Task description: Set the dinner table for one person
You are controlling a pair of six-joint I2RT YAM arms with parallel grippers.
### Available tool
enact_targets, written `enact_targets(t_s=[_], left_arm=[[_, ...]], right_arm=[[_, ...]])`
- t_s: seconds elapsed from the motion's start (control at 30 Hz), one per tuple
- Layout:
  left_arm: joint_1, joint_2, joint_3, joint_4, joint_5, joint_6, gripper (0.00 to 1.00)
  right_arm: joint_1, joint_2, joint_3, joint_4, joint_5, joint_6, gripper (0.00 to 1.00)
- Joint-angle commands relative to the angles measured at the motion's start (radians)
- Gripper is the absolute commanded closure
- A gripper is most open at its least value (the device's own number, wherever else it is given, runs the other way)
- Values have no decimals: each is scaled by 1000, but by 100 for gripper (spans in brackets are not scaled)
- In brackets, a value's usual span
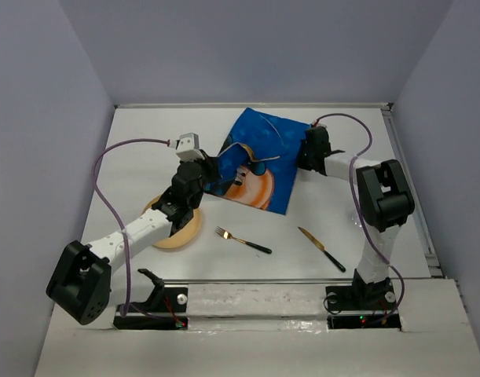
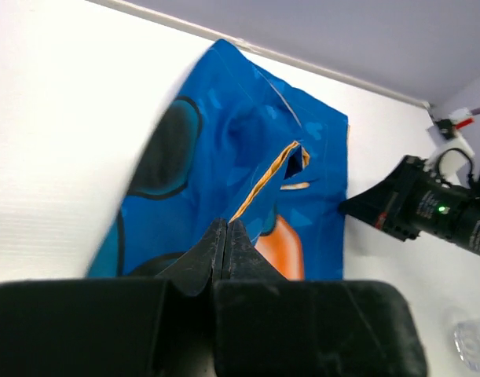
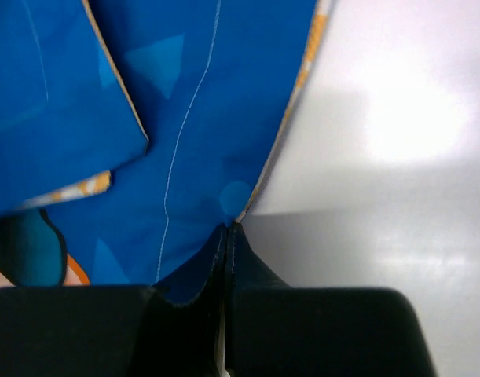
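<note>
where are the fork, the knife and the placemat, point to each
fork (image 1: 242, 240): top view, middle of its shaft
knife (image 1: 321, 249): top view, where the blade meets the handle
placemat (image 1: 271, 141): top view, blue cloth towards its far edge

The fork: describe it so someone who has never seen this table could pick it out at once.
On the white table, look at the near half, just in front of the blue placemat. The fork lies there at a slant, between the tan plate on the left and the knife on the right. Both are gold with black handles, but only the fork ends in prongs.
</note>
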Motion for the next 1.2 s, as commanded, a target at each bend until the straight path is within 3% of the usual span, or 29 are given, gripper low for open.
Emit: enact_targets(t_s=[0.0,0.03,0.1,0.13,0.17,0.23,0.33,0.43,0.53,0.57,0.63,0.73,0.9,1.17], left_arm=[[78,-41,-36,70,-46,-72,100],[92,-40,-42,78,-44,-82,100],[120,-35,-59,90,-50,-105,100],[138,-29,-63,97,-50,-112,100],[149,-28,-69,101,-49,-126,100],[164,-29,-77,114,-41,-135,100],[169,-26,-88,127,-33,-135,100],[172,-49,-120,137,-47,-141,100],[174,-87,-155,145,-53,-135,100],[172,-96,-160,144,-55,-131,100],[172,-113,-175,142,-59,-126,100],[174,-124,-201,148,-63,-132,100],[172,-141,-230,150,-79,-123,100],[181,-153,-266,156,-107,-109,100]], right_arm=[[-103,72,225,-74,51,-77,100],[-118,87,265,-90,51,-88,100],[-140,97,339,-121,78,-111,83],[-149,91,348,-127,89,-140,56],[-149,71,365,-138,88,-155,40],[-149,33,368,-201,44,-169,22],[-138,-76,198,-181,-35,-142,23],[-101,-249,-35,-97,-38,-62,35],[-88,-319,-234,-52,-46,8,41],[-88,-369,-273,-30,-41,16,52],[-88,-446,-356,-28,-7,32,55],[-88,-483,-397,-31,-26,29,54],[-78,-456,-437,-52,-66,53,43],[-68,-451,-486,-32,-89,87,49]])
